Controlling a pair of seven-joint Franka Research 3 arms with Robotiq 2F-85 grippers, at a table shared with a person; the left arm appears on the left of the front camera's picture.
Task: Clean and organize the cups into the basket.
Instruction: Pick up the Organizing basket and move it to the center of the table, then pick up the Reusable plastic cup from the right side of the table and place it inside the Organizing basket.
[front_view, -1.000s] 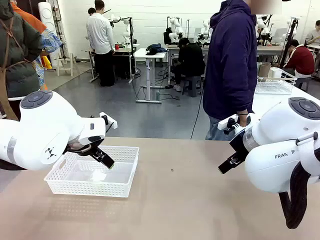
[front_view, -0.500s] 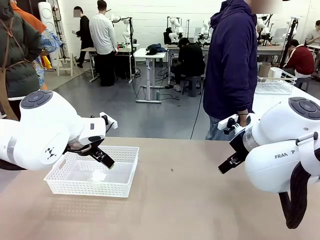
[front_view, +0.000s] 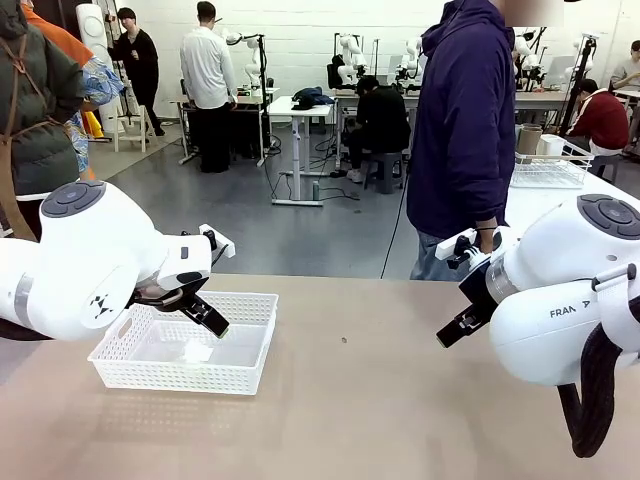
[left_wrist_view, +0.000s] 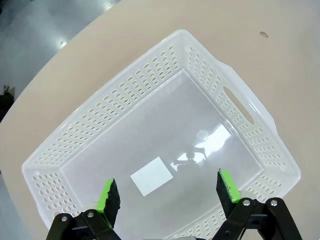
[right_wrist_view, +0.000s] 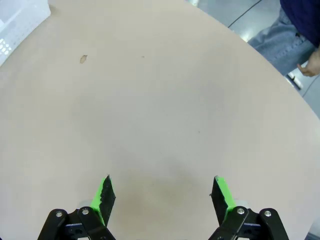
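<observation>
Left gripper (left_wrist_view: 167, 189), jaws apart, over the basket (left_wrist_view: 125, 95) near the worktop's (right_wrist_view: 150, 100) left edge; right gripper (right_wrist_view: 162, 190) likewise apart; both unmoved; no cups in it yet.

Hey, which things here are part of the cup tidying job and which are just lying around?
Job: white basket; left gripper, open above it; right gripper, open above the table.
Lying about: brown speck on the table; wire basket on another table behind.
</observation>
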